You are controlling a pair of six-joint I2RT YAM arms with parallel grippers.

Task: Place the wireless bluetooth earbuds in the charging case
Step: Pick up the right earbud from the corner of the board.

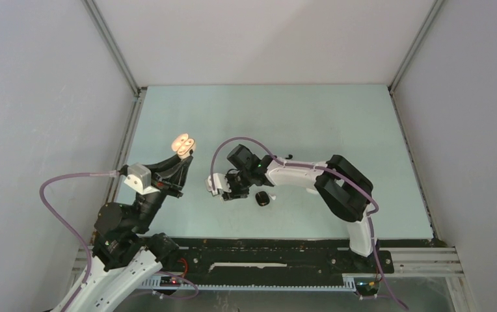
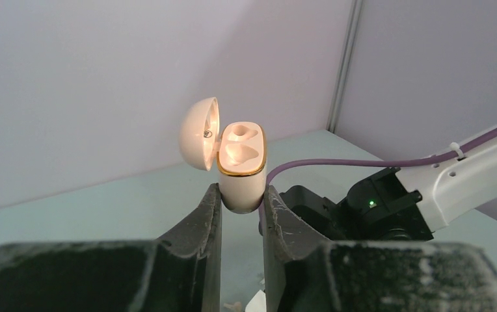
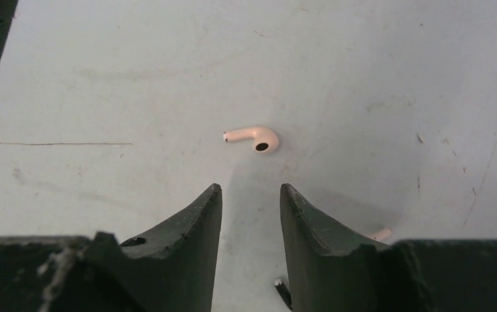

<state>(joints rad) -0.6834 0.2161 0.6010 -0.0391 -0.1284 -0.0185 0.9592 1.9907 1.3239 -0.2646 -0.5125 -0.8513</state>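
Note:
My left gripper (image 2: 241,196) is shut on a pale beige charging case (image 2: 241,174), held upright above the table with its lid (image 2: 200,133) open and both sockets empty. In the top view the case (image 1: 183,143) is raised at the left, at the tip of the left gripper (image 1: 185,156). My right gripper (image 3: 250,190) is open and empty, pointing down at the table. A pale beige earbud (image 3: 254,138) lies on the table just ahead of its fingertips. In the top view the right gripper (image 1: 231,191) is at the table's middle.
A black case (image 1: 263,198) lies right of the right gripper and a white object (image 1: 214,183) to the case's right. A tiny black bud (image 1: 287,156) lies further back. A second pale stem (image 3: 381,234) and a black stem (image 3: 283,291) show beside the right finger.

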